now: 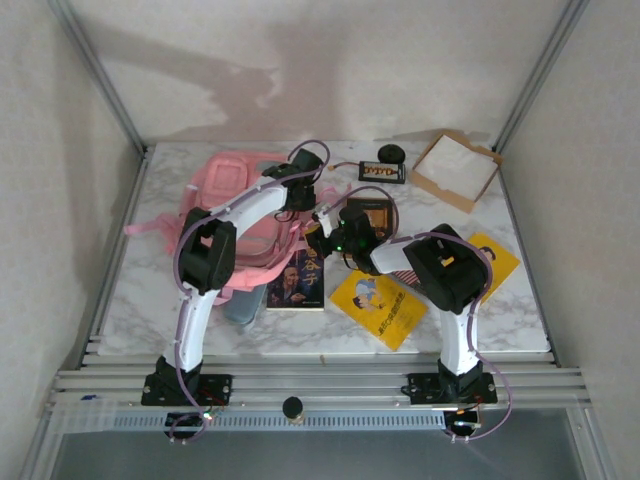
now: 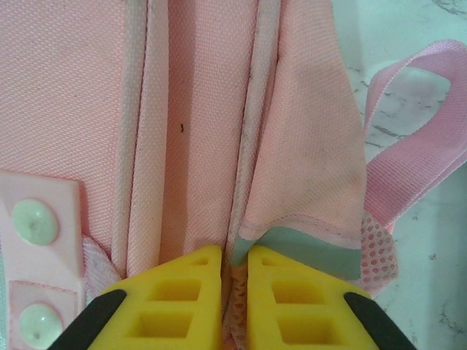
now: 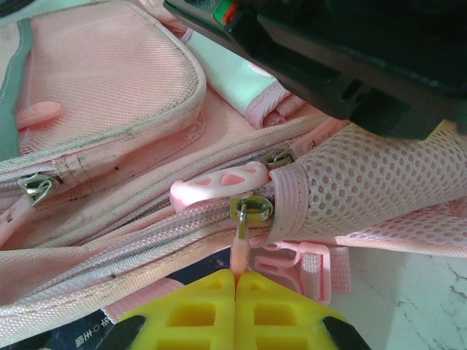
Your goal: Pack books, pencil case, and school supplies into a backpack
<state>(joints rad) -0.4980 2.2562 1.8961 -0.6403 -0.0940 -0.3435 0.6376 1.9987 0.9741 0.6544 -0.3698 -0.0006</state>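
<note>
The pink backpack (image 1: 232, 172) lay on the left half of the marble desk (image 1: 150, 290), with both arms bent in over its right-hand side. In the left wrist view, the left gripper (image 2: 235, 292) was closed almost completely, its yellow fingers (image 2: 191, 292) pinching a narrow fold of the backpack's pink material along a seam, beside a pale blue-grey panel edge and a strip of mesh. In the right wrist view, the right gripper (image 3: 235, 299) was fully closed on the thin pink zipper pull (image 3: 239, 244), which hung from a metal slider next to the mesh side pocket. The dark blue book (image 1: 296, 282) lay on the desk just beside the backpack's near right corner. The brown book (image 1: 370, 213) lay behind the right gripper. One yellow book (image 1: 378, 308) lay toward the front edge, and the other yellow book (image 1: 497, 262) lay further right. The grey-blue pencil case (image 1: 243, 305) sat just left of the blue book, partly under the backpack's near edge. The school supplies (image 1: 405, 276) were mostly hidden beneath the right arm, with a striped edge showing.
</note>
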